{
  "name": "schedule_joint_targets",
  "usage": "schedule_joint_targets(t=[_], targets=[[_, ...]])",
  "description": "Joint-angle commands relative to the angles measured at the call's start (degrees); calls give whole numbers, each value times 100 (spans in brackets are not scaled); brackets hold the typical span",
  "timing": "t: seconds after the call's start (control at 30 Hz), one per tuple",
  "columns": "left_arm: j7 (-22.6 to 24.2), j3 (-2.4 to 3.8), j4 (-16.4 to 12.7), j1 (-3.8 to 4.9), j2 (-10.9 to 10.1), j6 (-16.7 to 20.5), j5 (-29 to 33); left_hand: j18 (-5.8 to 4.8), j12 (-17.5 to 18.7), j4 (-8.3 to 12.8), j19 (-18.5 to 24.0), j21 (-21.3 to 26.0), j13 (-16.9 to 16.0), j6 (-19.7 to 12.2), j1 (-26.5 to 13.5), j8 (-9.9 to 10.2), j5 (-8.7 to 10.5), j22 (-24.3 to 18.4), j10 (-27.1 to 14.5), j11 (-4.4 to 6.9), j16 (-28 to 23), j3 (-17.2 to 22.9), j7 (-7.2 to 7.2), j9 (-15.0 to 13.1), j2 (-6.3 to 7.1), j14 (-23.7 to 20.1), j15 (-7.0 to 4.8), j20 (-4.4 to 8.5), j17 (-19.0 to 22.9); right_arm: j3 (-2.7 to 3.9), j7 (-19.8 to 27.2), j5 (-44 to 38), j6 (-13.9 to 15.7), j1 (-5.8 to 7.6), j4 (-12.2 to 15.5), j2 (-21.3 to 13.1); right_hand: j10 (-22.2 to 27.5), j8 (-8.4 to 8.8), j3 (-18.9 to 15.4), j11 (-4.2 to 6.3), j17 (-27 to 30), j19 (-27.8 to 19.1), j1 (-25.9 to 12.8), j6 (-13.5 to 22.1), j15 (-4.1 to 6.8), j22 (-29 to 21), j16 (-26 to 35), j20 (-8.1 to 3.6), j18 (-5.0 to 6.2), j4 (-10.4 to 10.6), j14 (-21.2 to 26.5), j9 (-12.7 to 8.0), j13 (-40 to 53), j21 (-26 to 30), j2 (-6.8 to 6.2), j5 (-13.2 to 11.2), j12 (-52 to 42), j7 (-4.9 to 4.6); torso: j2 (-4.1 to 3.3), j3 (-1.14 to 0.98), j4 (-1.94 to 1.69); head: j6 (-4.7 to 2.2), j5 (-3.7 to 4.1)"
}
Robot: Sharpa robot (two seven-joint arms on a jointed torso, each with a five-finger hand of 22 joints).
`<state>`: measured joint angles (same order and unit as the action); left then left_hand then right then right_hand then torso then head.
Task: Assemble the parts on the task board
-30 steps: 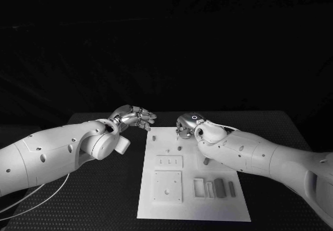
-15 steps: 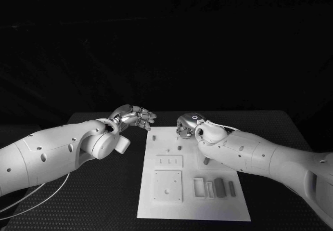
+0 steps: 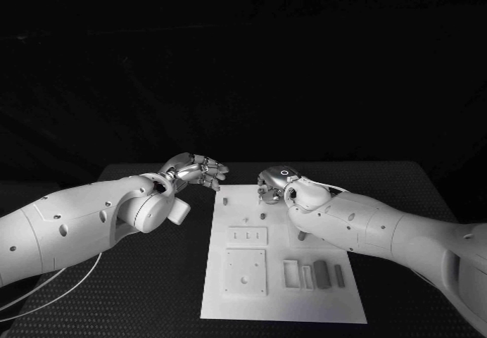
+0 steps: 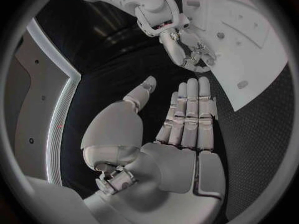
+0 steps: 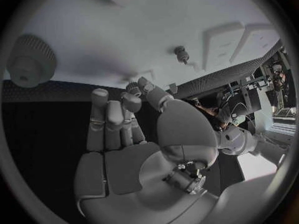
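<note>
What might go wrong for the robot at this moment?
The right hand hovers low over the far end of the task board, close to a small upright peg; a stray finger might knock it. The left hand hangs open beside the board, and the two hands are close enough that they might collide.

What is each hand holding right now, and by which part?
Left hand: nothing, fingers straight. Right hand: fingers curled over the task board; a hold cannot be told.
</note>
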<state>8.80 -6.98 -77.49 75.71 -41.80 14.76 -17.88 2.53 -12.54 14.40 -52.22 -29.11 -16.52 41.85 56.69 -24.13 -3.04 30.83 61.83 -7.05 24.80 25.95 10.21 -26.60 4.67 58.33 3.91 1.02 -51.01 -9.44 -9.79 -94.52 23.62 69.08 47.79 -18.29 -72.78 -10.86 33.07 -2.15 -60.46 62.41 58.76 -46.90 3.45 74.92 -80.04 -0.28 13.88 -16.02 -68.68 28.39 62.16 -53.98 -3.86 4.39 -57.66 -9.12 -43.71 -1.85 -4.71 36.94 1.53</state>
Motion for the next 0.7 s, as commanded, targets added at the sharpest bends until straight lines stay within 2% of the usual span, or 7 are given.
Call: schedule_joint_targets(t=[0.03,0.3,0.47,0.63,0.7], targets=[[36,6,-7,9,8,-76,29,64,41,9,1,30,-9,22,-47,26,15,6,-5,-29,-30,-17,3,-6,-15,-14,-10,57,-9,-1,23,51,5,3,10,-23,-3,36,6,-52,42,-31,0,65,2,88,29,6,112,54,59,-18,4,25,-77,20,-2,-15,6,8,12,12,-2],[34,6,-15,9,-13,-72,29,62,45,10,0,32,-13,20,-47,30,16,6,-5,-30,-32,-17,4,-9,-15,-14,-10,59,-11,-1,22,61,147,10,154,-132,6,43,13,-62,46,-31,1,79,-7,89,28,9,112,64,60,-26,5,28,-95,20,-6,-25,11,0,18,1,0],[28,5,-25,9,-39,-78,33,60,48,11,0,33,-15,20,-47,32,16,6,-5,-30,-34,-17,5,-11,-14,-14,-10,61,-12,0,46,163,235,64,384,-248,-3,-1,30,-66,1,-11,18,2,-13,94,-5,8,112,76,8,-17,10,21,-96,19,-29,-28,11,-2,20,-15,-10],[13,5,-8,9,-27,-101,34,59,50,12,0,34,-17,20,-47,33,16,7,-5,-30,-35,-17,5,-13,-14,-14,-10,62,-13,0,54,251,348,65,374,-229,-15,-24,28,-64,-36,9,-6,-39,-11,97,-33,7,112,112,-38,-16,12,13,-83,16,-48,-27,6,-7,23,-22,-8],[13,5,-8,9,-20,-111,34,58,51,12,0,35,-18,20,-47,34,16,7,-5,-30,-35,-17,5,-14,-13,-15,-10,62,-13,0,50,271,336,65,354,-212,-19,-28,23,-64,-44,18,-28,-46,-11,98,-43,6,112,136,-53,-18,13,10,-84,15,-56,-27,6,-9,8,-25,2]])
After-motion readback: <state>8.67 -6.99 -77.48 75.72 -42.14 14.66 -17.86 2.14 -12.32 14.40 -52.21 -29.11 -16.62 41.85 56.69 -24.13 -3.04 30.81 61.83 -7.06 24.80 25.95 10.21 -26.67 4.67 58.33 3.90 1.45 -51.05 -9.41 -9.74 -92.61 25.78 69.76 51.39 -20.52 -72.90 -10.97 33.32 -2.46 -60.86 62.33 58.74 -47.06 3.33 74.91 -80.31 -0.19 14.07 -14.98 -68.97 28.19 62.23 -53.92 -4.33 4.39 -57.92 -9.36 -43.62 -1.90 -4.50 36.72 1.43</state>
